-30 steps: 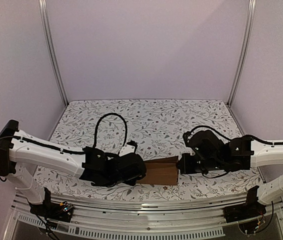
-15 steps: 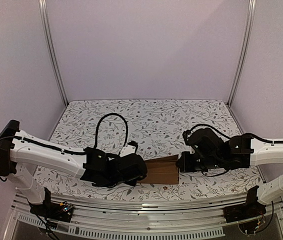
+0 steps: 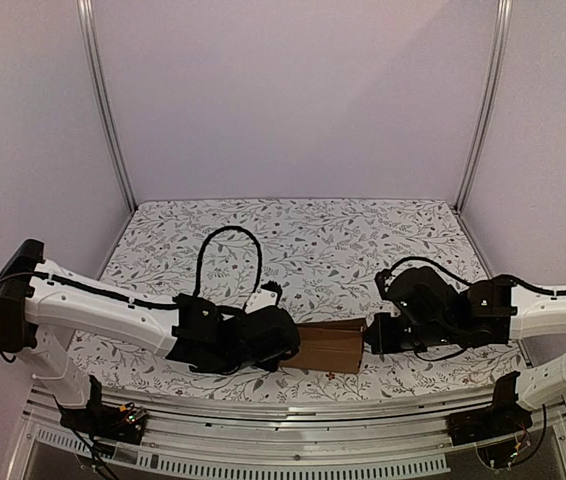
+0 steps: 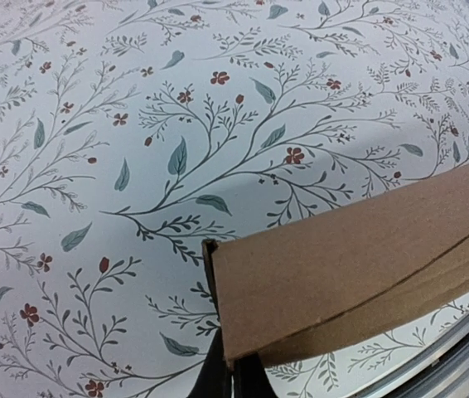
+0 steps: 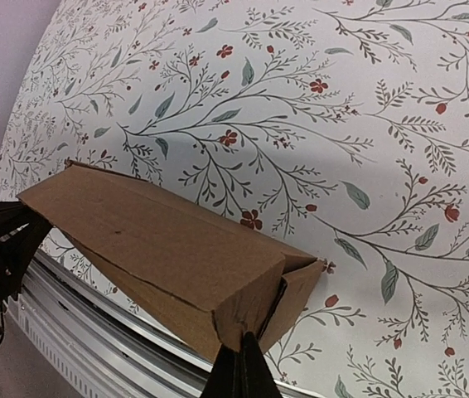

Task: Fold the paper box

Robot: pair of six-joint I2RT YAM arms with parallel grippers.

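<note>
1. Contact at the left end: the left gripper (image 3: pixel 291 350) has its fingers pressed together against the lower corner of the paper box (image 3: pixel 328 348). In the left wrist view the tips pass under the cardboard edge, so I cannot tell whether a thin wall is nipped between them. It looks like a brace that stops the carton sliding.
2. The paper box lies on its side near the front edge of the table (image 3: pixel 313 240), between the two arms. It is already a narrow closed sleeve with a long seam showing.
3. At the right end, the right gripper (image 3: pixel 368 345) also has its jaws closed, with the tips at the end flap (image 5: pixel 297 286). The flap stands slightly ajar, so tucking it in seems to be the step in hand.
4. The table carries a pale cloth printed with leafy sprigs and small red flowers, and a metal rail (image 3: pixel 293 415) runs along its near edge.
5. Plain lilac walls (image 3: pixel 293 100) enclose the table, with aluminium posts (image 3: pixel 103 110) at the back corners.
</note>
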